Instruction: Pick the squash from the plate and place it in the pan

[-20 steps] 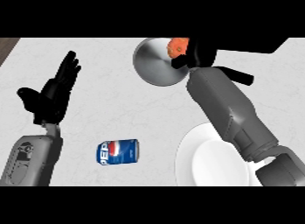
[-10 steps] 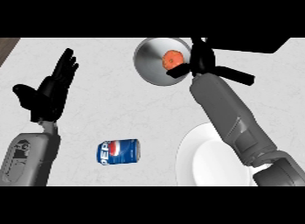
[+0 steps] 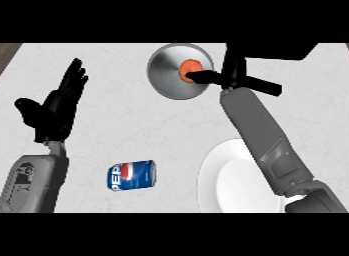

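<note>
Head view: a pale counter (image 3: pixel 169 132) seen from steeply above, with both grey forearms coming in from the lower edge.
Squash: and there it was, the orange squash (image 3: pixel 189 67) lay inside the pan, upper centre of the frame, a little right of the pan's middle.
Pan: the round grey pan (image 3: pixel 166 75) sat at the top centre, apart from the plate.
Right hand: the right hand (image 3: pixel 232 75) hung over the pan's right rim, its fingers spread out straight in different directions and curled round nothing. One dark finger (image 3: pixel 203 76) reached left to the squash's edge; whether it touched the squash was hard to tell from this angle.
Plate: the white plate (image 3: pixel 225 187) lay at the lower right, partly hidden under the right forearm.
Left hand: the left hand (image 3: pixel 55 107) rested at the left of the frame, fingers up and relaxed, holding nothing.
Can: a blue soda can (image 3: pixel 133 176) lay on its side at the lower left of centre, between the left forearm and the plate, touching neither.
</note>
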